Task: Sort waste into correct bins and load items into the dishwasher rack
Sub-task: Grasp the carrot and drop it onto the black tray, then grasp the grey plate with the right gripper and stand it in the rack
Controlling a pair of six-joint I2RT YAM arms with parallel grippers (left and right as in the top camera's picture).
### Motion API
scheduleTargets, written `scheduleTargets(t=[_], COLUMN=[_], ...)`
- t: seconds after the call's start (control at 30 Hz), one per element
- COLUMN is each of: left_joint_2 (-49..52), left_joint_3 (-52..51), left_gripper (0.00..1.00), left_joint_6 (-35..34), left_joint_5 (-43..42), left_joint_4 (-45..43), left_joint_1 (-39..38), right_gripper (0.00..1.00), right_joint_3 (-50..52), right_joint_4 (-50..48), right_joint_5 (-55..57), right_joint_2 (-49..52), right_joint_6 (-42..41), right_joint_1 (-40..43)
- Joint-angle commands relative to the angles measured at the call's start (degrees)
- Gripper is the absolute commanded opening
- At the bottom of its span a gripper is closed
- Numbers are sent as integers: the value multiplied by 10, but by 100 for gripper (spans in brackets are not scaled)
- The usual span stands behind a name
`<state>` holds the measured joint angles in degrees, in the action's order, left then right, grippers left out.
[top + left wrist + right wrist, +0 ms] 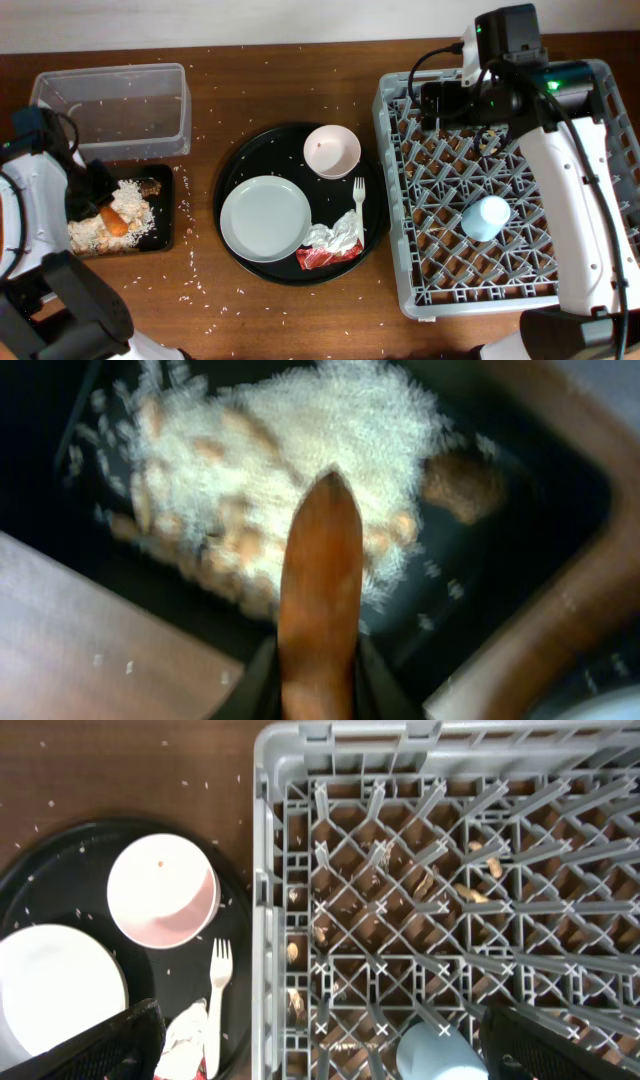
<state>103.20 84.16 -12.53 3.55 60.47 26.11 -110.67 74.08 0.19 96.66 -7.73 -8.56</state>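
Waste-sorting step. Our left claw is clamped on the carrot, tip just over the rice in the shallow black tray. Next we'd release it there, then fetch the napkin and wrapper, right of that tray. Right claw is spread and empty, far right, over the rack.

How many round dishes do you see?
3. The plate and the bowl sit on the round tray. The cup stands in the rack. None seems hidden.
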Motion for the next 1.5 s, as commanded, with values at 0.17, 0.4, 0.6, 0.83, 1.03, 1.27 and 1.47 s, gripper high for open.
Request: scheduleTargets(t=[0.17, 0.4, 0.6, 0.83, 1.03, 1.27, 1.47], left_joint_2=[-10, -46, -152, -165, -165, -165, -165], left_joint_3=[-231, -174, -94, -94, -94, -94, -94], left_gripper=[27, 69, 70, 73, 76, 76, 76], left_joint_6=[-61, -30, 24, 24, 24, 24, 24], left_joint_5=[10, 4, -49, -48, -49, -49, -49], left_joint_4=[-320, -257, -140, -143, -145, -142, -137], left_joint_1=[18, 18, -36, -117, -117, -117, -117], right_gripper=[100, 99, 97, 93, 83, 67, 43], right_joint_3=[-1, -1, -1, -1, -1, 8, 8], right_joint_4=[3, -5, -85, -100, -113, -98, -94], right_joint_5=[5, 4, -39, -87, -97, -104, -118], right_joint_2=[6, 6, 9, 151, 307, 370, 383], right_joint_6=[0, 0, -2, -9, -130, -228, -228], right_joint_1=[0, -1, -84, -261, -337, -289, -288])
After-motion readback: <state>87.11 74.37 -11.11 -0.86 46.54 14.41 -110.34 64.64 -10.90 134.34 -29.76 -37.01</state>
